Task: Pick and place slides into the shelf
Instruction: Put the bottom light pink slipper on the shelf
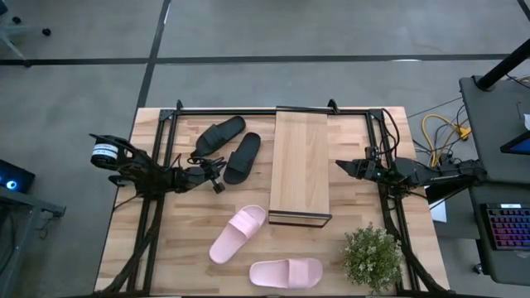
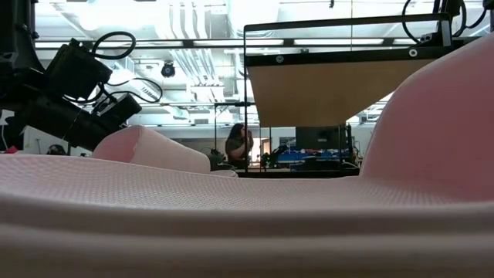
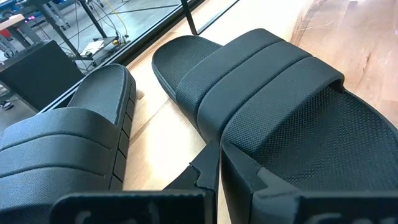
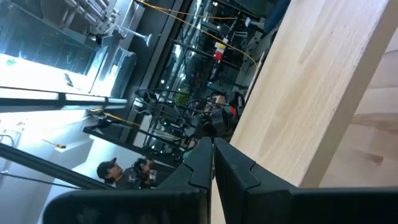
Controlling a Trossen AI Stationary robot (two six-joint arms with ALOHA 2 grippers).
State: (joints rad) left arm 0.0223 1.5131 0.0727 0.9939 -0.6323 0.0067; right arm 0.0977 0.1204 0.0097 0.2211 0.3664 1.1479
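Two black slides lie sole-down on the table left of the shelf (image 1: 300, 165), one at the far side (image 1: 220, 135) and one nearer (image 1: 243, 157). Two pale pink slides lie toward the near edge (image 1: 238, 233) (image 1: 286, 271). My left gripper (image 1: 214, 172) is shut and hovers just short of the nearer black slide (image 3: 280, 106), pointing slightly down at it; the other black slide (image 3: 68, 143) lies beside it. My right gripper (image 1: 339, 164) is shut and held level beside the shelf's right side, its plank top (image 4: 311, 81) close ahead of the fingers (image 4: 236, 168).
A small potted plant (image 1: 373, 257) stands at the near right corner. Black frame rails run along the table's left and right sides. In the low view a pink slide (image 2: 231, 216) fills the foreground under the shelf (image 2: 340, 85). A person (image 2: 239, 143) sits in the room beyond.
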